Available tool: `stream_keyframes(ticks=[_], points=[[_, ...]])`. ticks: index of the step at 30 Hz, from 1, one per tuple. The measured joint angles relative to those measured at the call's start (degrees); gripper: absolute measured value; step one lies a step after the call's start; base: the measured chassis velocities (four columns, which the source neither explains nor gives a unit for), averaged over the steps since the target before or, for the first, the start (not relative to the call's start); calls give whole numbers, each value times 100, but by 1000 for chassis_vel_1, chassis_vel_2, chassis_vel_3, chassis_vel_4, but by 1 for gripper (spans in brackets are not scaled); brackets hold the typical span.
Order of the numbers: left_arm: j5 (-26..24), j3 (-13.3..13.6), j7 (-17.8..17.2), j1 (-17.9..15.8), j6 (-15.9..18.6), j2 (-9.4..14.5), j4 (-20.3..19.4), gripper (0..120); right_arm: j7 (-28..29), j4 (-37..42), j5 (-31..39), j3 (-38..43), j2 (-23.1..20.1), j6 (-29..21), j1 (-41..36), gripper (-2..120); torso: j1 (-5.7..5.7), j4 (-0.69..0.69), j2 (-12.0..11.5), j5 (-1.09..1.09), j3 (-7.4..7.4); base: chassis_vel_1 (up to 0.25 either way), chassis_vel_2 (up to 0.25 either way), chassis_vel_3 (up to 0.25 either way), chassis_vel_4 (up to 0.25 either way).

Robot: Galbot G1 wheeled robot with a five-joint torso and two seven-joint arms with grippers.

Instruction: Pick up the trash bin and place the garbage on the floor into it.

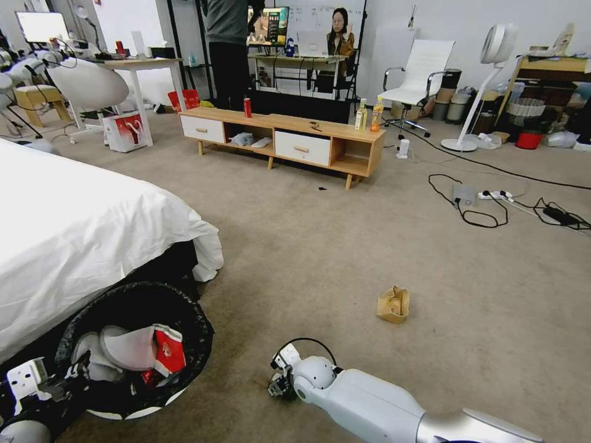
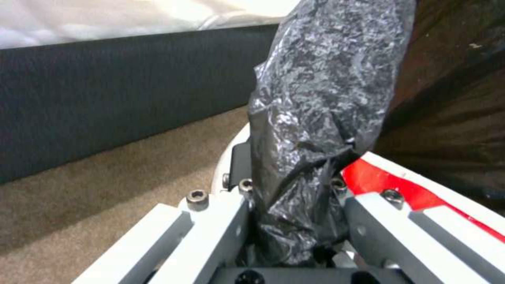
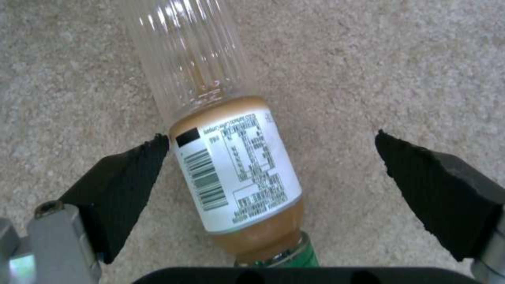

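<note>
Carpet floor [image 3: 400, 59], right tool [image 3: 271, 165] apart around labelled bottle [image 3: 231, 157], left tool [image 2: 294, 221] clamped on trash bin [image 2: 326, 98].

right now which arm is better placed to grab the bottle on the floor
Right. The right hand is open with the bottle lying between its pads on the carpet, while the left hand is clamped on the trash bin rim.

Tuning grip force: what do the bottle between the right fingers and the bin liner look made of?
Bottle: clear ribbed plastic, probably thin PET, with a glossy paper-like label and a green cap; it lies on carpet between the open right gripper. Bin liner: thin black plastic film, crinkled and shiny, pinched by the left gripper.
</note>
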Motion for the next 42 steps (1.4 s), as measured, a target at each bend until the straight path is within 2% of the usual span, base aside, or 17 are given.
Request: stream_keyframes(ticks=[16,18,19,21,22,24,25,27,28,30,37,42], points=[[39,32,28,11,-12,-23,-2,5,-238,-477,-450,-45,278,373,-88,98,0,0,0,0,0,0,0,0,0],[43,31,35,12,-20,-29,-2,5,-254,-523,-529,-57,312,430,-98,88,0,0,0,0,0,0,0,0,0],[43,31,35,12,-20,-29,-2,5,-254,-523,-529,-57,312,430,-98,88,0,0,0,0,0,0,0,0,0],[44,27,35,2,-21,-29,-2,5,-278,-566,-574,-61,325,466,-108,76,0,0,0,0,0,0,0,0,0],[44,27,35,2,-21,-29,-2,5,-278,-566,-574,-61,325,466,-108,76,0,0,0,0,0,0,0,0,0],[46,30,37,-2,-21,-31,1,5,-313,-650,-635,-60,338,529,-112,64,0,0,0,0,0,0,0,0,0],[46,30,37,-2,-21,-31,1,5,-313,-650,-635,-60,338,529,-112,64,0,0,0,0,0,0,0,0,0],[65,45,45,-9,-23,-36,13,5,-334,-676,-673,-52,339,572,-130,54,0,0,0,0,0,0,0,0,0],[65,45,45,-9,-23,-36,13,5,-334,-676,-673,-52,339,572,-130,54,0,0,0,0,0,0,0,0,0],[75,52,46,-22,-24,-42,18,5,-336,-668,-695,-48,329,602,-164,43,0,-1,0,0,-1,0,0,0,0],[89,60,39,-5,-18,-44,16,5,-296,-454,-580,-40,191,691,-224,29,0,1,2,1,-1,0,0,0,0],[90,63,9,4,4,-17,16,5,-101,43,-309,-12,-57,778,-222,29,0,0,1,1,0,0,0,0,0]])
